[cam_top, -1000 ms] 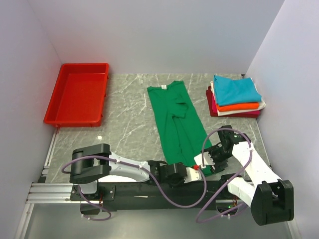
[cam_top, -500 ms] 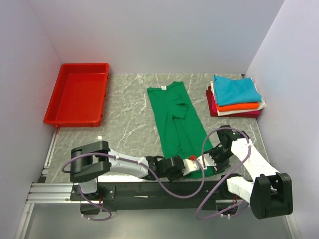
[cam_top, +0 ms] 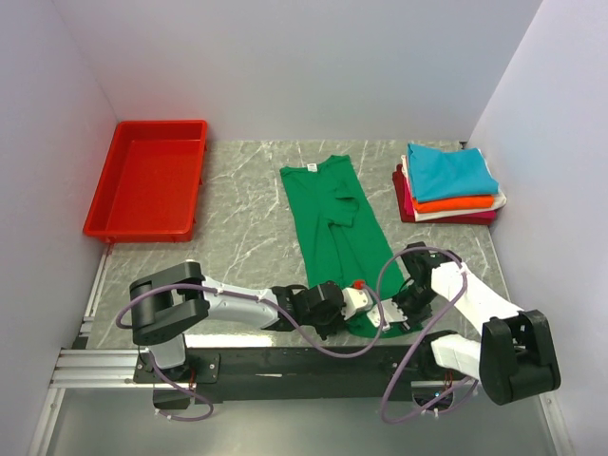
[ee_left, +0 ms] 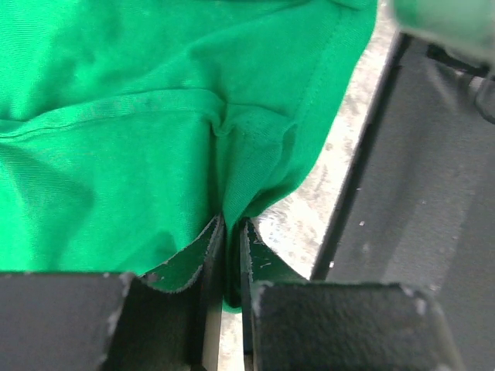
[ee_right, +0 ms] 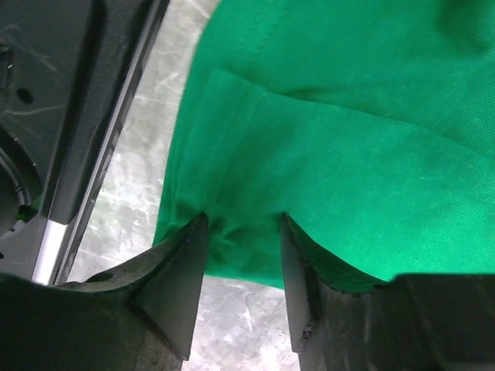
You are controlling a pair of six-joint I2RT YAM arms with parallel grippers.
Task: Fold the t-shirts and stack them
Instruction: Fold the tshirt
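The bright green t-shirt (cam_top: 332, 218) lies lengthwise on the marble table, folded narrow, with its white neck label at the far end. My left gripper (cam_top: 363, 296) is at the shirt's near hem. In the left wrist view its jaws (ee_left: 230, 236) are shut on a pinched fold of the green cloth (ee_left: 155, 116). My right gripper (cam_top: 397, 309) is at the hem's near right corner. In the right wrist view it (ee_right: 244, 232) is open, its fingers straddling the green hem (ee_right: 348, 139). The folded teal, orange, white and red shirts (cam_top: 451, 180) are stacked at the far right.
A red plastic tray (cam_top: 147, 180) stands at the far left. The black base frame (cam_top: 304, 366) runs along the table's near edge, right behind both grippers; it also shows in the left wrist view (ee_left: 418, 193) and the right wrist view (ee_right: 69, 116). White walls enclose the table.
My left gripper has shifted slightly at the shirt's near hem and taken hold of it. My right gripper has shifted slightly down and inward to the hem corner.
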